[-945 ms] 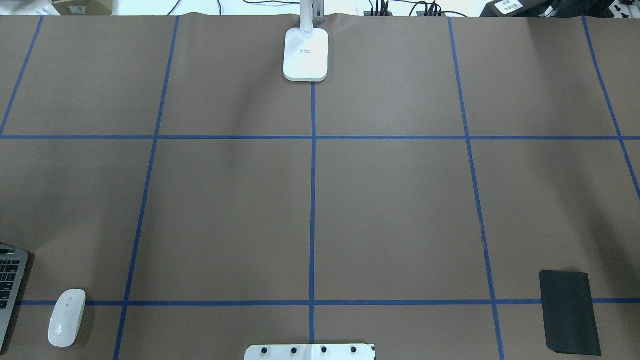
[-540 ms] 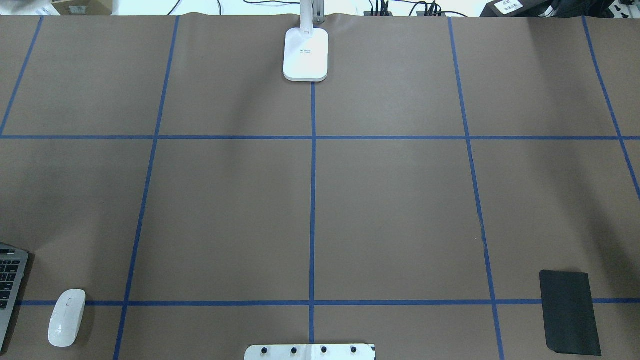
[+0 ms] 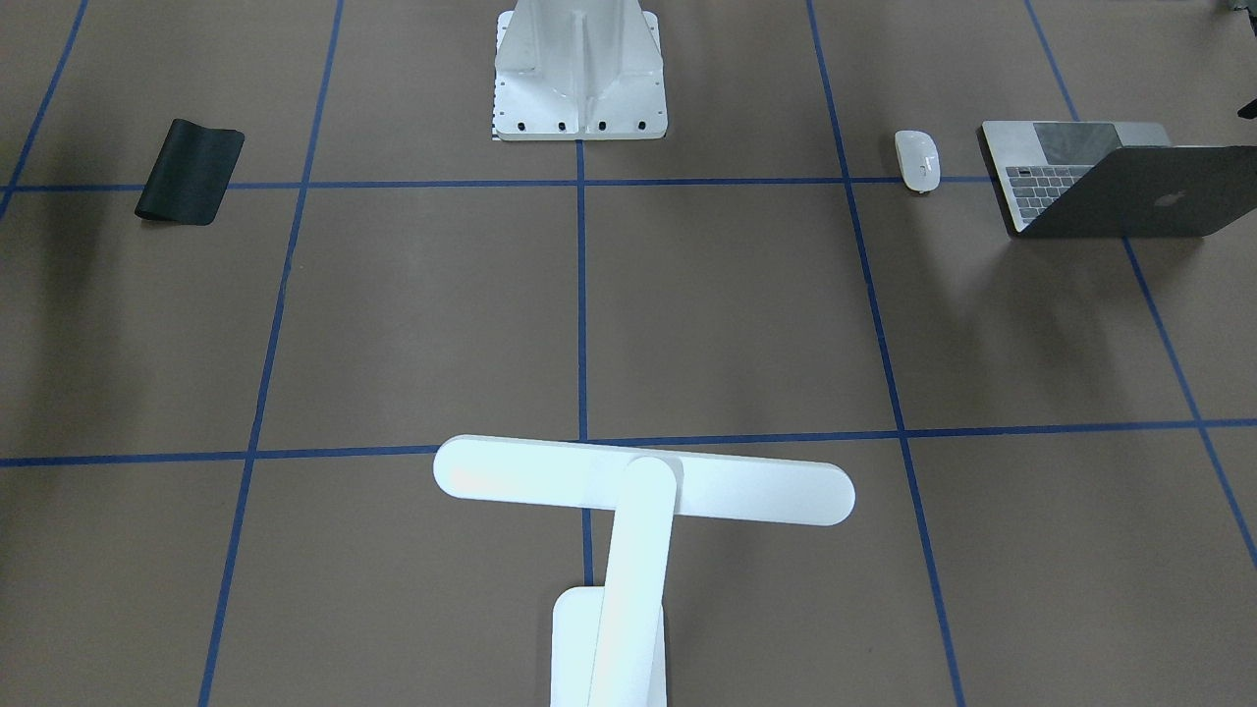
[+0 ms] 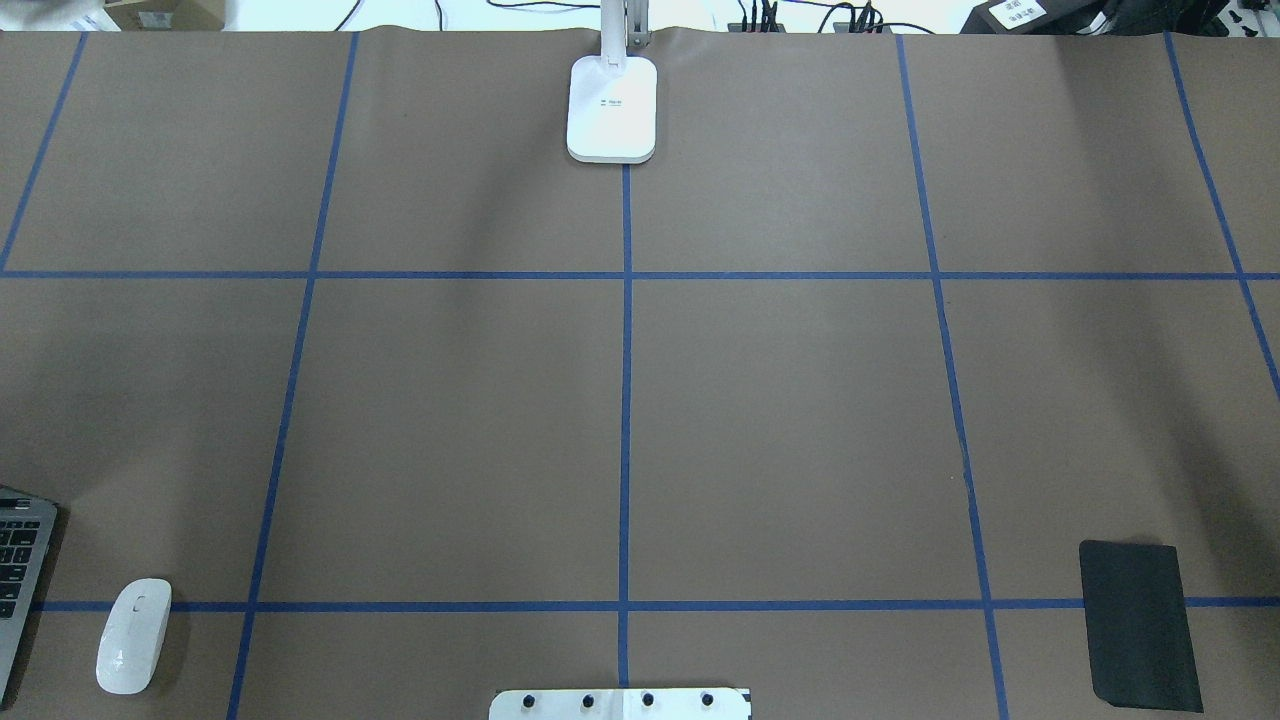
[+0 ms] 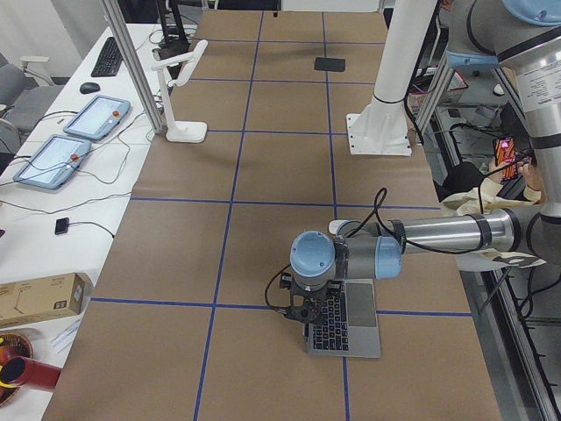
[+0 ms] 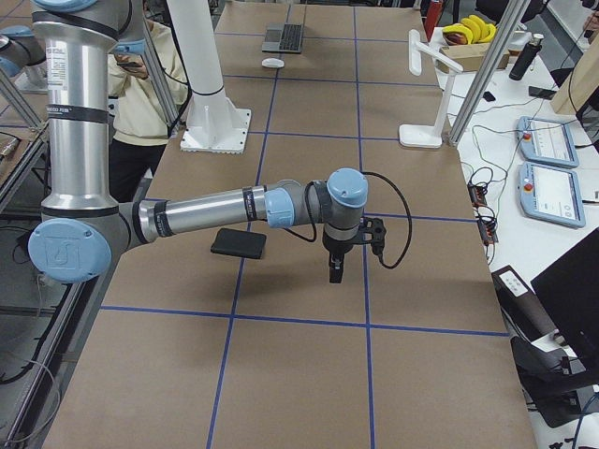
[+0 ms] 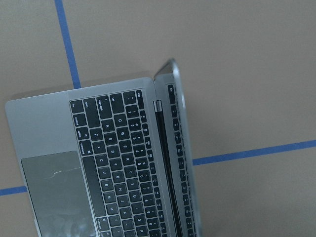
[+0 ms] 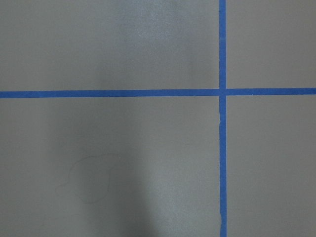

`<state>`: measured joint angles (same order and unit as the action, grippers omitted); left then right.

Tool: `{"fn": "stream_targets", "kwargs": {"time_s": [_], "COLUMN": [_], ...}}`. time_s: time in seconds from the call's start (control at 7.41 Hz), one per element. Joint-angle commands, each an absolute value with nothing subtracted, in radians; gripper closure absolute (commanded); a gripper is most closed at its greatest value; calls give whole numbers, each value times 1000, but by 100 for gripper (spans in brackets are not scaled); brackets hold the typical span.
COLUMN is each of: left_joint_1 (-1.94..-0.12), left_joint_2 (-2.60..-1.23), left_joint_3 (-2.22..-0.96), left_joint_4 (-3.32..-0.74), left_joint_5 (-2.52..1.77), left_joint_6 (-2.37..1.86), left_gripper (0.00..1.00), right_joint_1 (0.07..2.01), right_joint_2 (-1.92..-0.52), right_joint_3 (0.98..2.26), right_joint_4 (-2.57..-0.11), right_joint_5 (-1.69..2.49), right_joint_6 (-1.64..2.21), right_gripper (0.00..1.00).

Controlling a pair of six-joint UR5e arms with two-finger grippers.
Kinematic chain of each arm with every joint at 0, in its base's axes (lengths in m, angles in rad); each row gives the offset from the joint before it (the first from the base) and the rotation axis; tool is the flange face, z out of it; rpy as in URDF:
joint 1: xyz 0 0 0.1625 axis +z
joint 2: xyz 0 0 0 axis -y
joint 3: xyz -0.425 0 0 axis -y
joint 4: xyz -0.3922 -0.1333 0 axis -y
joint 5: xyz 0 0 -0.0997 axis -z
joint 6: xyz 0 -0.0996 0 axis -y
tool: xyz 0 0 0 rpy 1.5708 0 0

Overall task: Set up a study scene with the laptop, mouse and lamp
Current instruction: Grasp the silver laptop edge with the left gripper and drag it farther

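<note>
We find the laptop [image 5: 346,324] at the left end of the surface [image 4: 800,420], on the robot's side. It is open, with its lid standing up on the far side and its trackpad toward the robot. The left end effector [image 5: 307,317] hangs directly over it. The left wrist view looks straight down on the lid's thin upper edge, with the keyboard spread to one side, so we judge that the thing lies below the end effector rather than off to a side. The hinge, the laptop's long axis, runs along the length of the surface. The left arm is plainly the nearer one. The right end effector [image 6: 335,269] hovers well apart over bare paper near the black mat [image 4: 1138,622]. We cannot tell whether either end effector is released or clenched (only the side cameras catch them). Neither appears to carry anything. The mouse [image 4: 133,636] lies just beside the laptop, on its right. The lamp [image 3: 643,481] stands at the far edge in the middle, its bar head crosswise. We judge that a descent onto the laptop comes next.
</note>
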<state>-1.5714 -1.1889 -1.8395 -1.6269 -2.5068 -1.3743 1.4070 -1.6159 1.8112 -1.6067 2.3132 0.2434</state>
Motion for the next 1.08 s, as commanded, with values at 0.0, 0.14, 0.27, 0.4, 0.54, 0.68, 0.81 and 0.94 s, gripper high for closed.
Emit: {"fn": "stream_targets", "kwargs": {"time_s": [0.0,0.14,0.27,0.4,0.54,0.68,0.81,0.94], "left_joint_1": [-1569,-1565,-1563,-1563,-1563,-1563,-1562,-1562], "left_joint_2": [-1189,-1189,-1190,-1206,-1228,-1253,-1285,-1304], "left_joint_3": [-1809,-1804,-1798,-1799,-1799,-1805,-1796,-1795], "left_joint_4": [-1689,-1690,-1692,-1693,-1694,-1687,-1678,-1675], "left_joint_5": [-2507,-2508,-2510,-2519,-2536,-2551,-2622,-2635], "left_joint_6": [-1416,-1419,-1433,-1469,-1495,-1517,-1520,-1522], "left_gripper": [0,12,56,100,100,100,100,100], "right_joint_1": [1408,1407,1408,1408,1408,1408,1408,1408], "right_joint_2": [-1615,-1615,-1615,-1615,-1615,-1614,-1615,-1614], "right_joint_3": [1812,1813,1813,1815,1815,1819,1822,1825], "right_joint_4": [-1606,-1606,-1606,-1606,-1606,-1608,-1606,-1608], "right_joint_5": [2313,2313,2313,2313,2313,2315,2313,2313], "right_joint_6": [244,242,244,242,244,244,242,241], "right_gripper": [0,0,0,0,0,0,0,0]}}
